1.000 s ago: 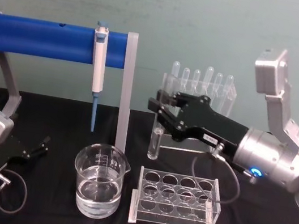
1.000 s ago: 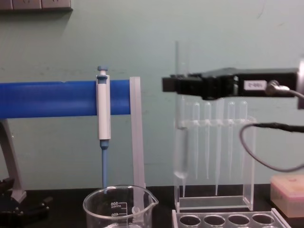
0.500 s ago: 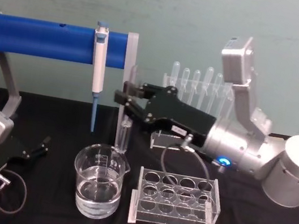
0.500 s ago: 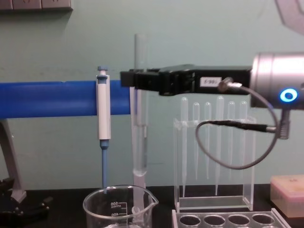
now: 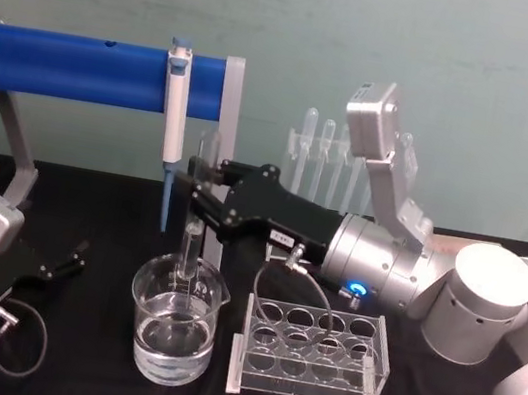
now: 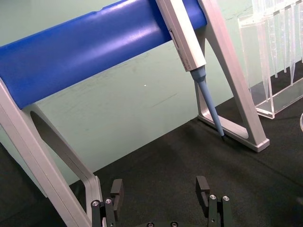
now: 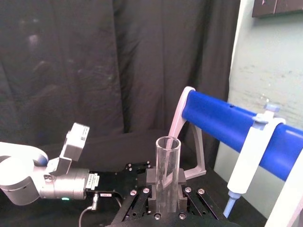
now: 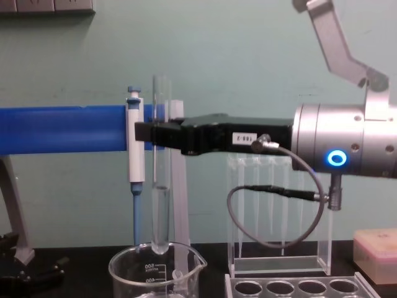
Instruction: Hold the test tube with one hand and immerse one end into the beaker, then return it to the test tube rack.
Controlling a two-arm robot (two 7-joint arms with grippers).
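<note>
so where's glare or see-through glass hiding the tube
Head view: the clear glass test tube blends at its lower end into the wide clear glass beaker. Chest view: its edges show against the pale wall, in the right black claw. Left wrist view: a pale sheen streaks the blue cylindrical bar.

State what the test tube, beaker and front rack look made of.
Test tube, held by the right gripper: clear, glossy, likely glass. Beaker: same see-through glassy wall, white printed marks. Rack: clear sheets with frosty edges, probably acrylic. Left gripper rests open on the left.
</note>
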